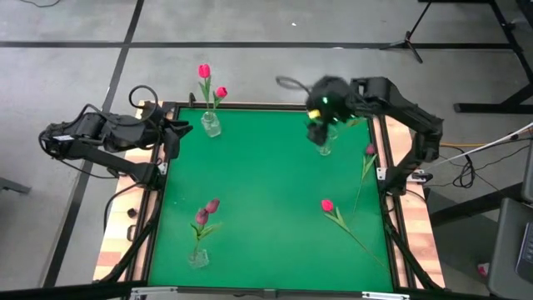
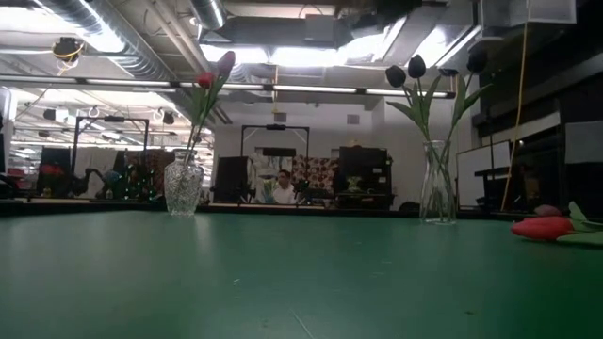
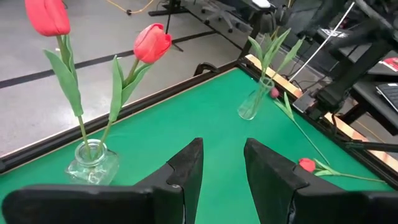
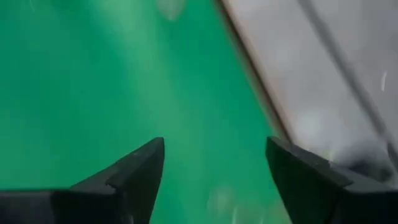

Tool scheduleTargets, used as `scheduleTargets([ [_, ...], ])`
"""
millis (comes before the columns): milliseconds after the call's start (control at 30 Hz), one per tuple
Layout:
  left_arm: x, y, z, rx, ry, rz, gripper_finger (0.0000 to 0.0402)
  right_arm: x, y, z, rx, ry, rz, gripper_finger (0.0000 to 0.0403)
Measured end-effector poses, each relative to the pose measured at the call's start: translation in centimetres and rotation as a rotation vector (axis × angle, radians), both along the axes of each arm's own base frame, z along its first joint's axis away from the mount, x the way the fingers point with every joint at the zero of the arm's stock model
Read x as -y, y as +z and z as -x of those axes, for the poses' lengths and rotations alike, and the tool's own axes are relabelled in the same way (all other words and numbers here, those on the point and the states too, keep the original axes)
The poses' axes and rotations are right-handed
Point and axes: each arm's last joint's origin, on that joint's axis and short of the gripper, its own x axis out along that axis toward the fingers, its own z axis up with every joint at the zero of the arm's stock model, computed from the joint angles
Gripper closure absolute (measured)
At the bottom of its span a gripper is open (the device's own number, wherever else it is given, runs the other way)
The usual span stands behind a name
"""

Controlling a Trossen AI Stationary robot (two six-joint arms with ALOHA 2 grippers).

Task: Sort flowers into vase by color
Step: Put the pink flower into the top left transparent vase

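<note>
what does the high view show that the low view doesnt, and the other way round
Only the high view shows both arms, the left gripper at the mat's left edge and the open right gripper over the far-right vase, plus the maroon tulips' vase. Only the low view shows the room behind, with a person. Both show the red tulips' vase, the dark tulips' vase and the loose red and maroon tulips.
</note>
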Motion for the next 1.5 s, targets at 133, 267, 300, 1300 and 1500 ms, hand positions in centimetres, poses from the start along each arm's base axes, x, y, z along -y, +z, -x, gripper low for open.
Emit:
scheduleTargets([
  [133, 0.0, 0.0, 0.0, 0.0, -0.015, 0.013, 0.0287, -2.8, -2.2, -0.2, -0.09, -0.023, -0.073, 0.0123],
  [267, 0.2, -0.1, -0.1, 0.009, -0.053, 0.062, 0.0287, -6.1, -5.2, 0.4, -0.221, 0.009, -0.127, 0.0123],
  [300, 0.2, -0.1, -0.1, 0.009, -0.057, 0.065, 0.0287, -6.9, -6.1, 0.8, -0.244, -0.012, -0.126, 0.0123],
  [1300, 0.2, -0.1, -0.1, 0.006, -0.057, 0.06, 0.0287, -20.5, -25.6, 10.5, -0.417, -0.381, -0.421, 0.0123],
  [1500, 0.2, -0.1, -0.1, 0.005, -0.057, 0.059, 0.0287, -21.4, -26.5, 11.4, -0.396, -0.389, -0.444, 0.0123],
])
